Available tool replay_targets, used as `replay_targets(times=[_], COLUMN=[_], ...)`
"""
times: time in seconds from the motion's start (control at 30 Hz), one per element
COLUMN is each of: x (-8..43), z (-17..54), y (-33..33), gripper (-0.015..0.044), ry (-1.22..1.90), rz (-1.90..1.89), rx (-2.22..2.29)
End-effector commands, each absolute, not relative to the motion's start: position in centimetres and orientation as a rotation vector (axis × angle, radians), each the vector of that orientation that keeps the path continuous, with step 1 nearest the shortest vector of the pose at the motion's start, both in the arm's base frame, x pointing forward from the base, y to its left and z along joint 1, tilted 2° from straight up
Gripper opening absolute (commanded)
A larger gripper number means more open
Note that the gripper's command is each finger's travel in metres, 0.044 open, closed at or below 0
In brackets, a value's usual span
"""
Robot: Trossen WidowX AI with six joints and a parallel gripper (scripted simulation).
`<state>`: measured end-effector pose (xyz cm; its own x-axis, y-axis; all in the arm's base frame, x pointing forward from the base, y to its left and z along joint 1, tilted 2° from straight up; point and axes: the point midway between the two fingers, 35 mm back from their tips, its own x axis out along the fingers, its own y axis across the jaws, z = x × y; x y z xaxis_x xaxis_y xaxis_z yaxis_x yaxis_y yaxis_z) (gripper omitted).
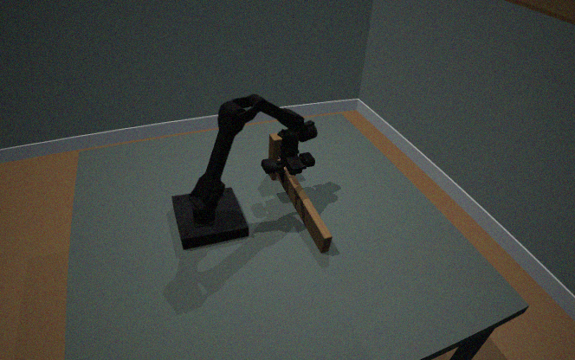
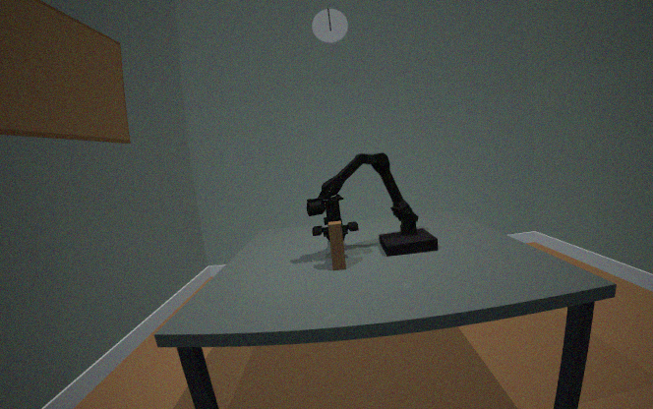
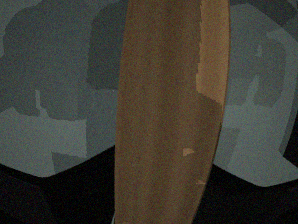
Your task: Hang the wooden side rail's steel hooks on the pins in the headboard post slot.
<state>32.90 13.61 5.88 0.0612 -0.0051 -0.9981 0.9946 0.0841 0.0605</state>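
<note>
The headboard post point(image 1: 274, 147) point(image 2: 337, 248) stands upright on the table. The wooden side rail point(image 1: 309, 210) point(image 3: 160, 75) runs from beside the post toward the front in the top view. In the exterior view the post stands in front of the rail and hides it. My gripper point(image 1: 289, 168) point(image 2: 335, 229) point(image 3: 150, 151) is shut on the rail near its post end. The rail's far end is low, at or just above the table; contact is unclear. The hooks, the pins and the slot are hidden, so I cannot tell whether the hooks sit on the pins.
The arm's black base point(image 1: 211, 235) point(image 2: 410, 245) stands on the table point(image 1: 377, 303) point(image 2: 393, 305), beside the rail. The arm arches over from it to the post. In the exterior view a wall-mounted brown board point(image 2: 59, 79) is on the left and a round clock point(image 2: 339, 29) is far behind the table.
</note>
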Motion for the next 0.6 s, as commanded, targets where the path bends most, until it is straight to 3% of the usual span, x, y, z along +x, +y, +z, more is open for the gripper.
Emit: replay_targets(times=[0.0,0.57], x=[33.07,33.05], z=[6.26,6.24], y=[13.75,13.93], gripper=[0.0000,0.0000], ry=[1.192,1.192], rz=[-1.099,-1.099], rx=[1.180,1.180])
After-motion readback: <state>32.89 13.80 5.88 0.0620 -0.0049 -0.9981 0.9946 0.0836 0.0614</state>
